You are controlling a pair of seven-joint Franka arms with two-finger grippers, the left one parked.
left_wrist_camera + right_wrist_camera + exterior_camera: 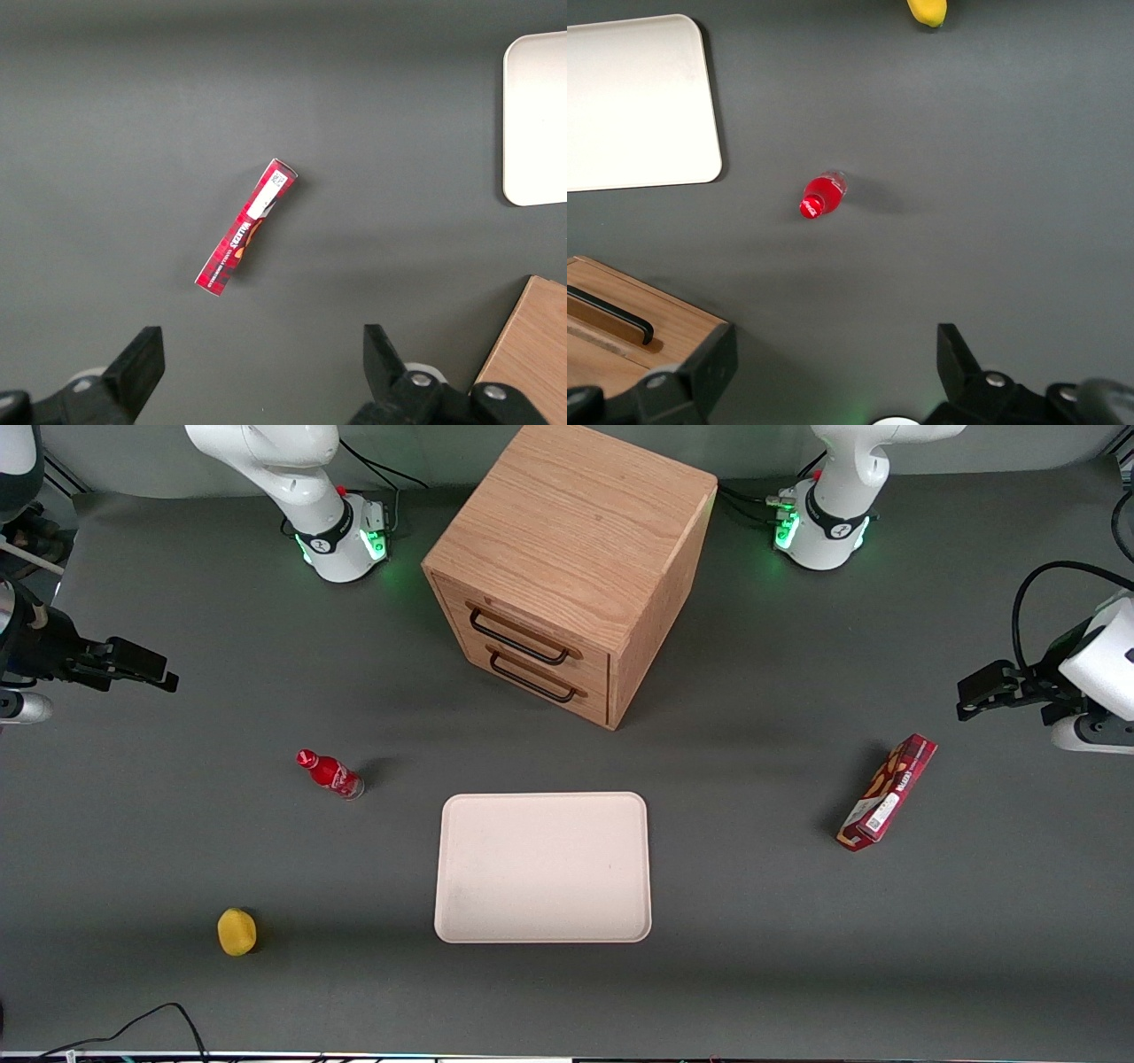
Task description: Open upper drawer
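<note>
Gripper (142,666) hangs wide open and empty at the working arm's end, well apart from the cabinet (576,531) — upper drawer (523,633) shut, its handle unclaimed.

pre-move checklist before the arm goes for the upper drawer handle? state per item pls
1. Upper drawer shut, front flush with the cabinet: ok.
2. Its black bar handle unobstructed, nothing in front of it: ok.
3. Gripper open, holding nothing: ok.
4. Gripper at the handle: not ok; it hangs above the table toward the working arm's end, well away from the cabinet.
5. Path to the handle: ok; the red bottle stands nearer the front camera than the cabinet, off the straight line.
6. Room for the drawer to slide out: ok; the tray lies well clear of the drawer front.
</note>
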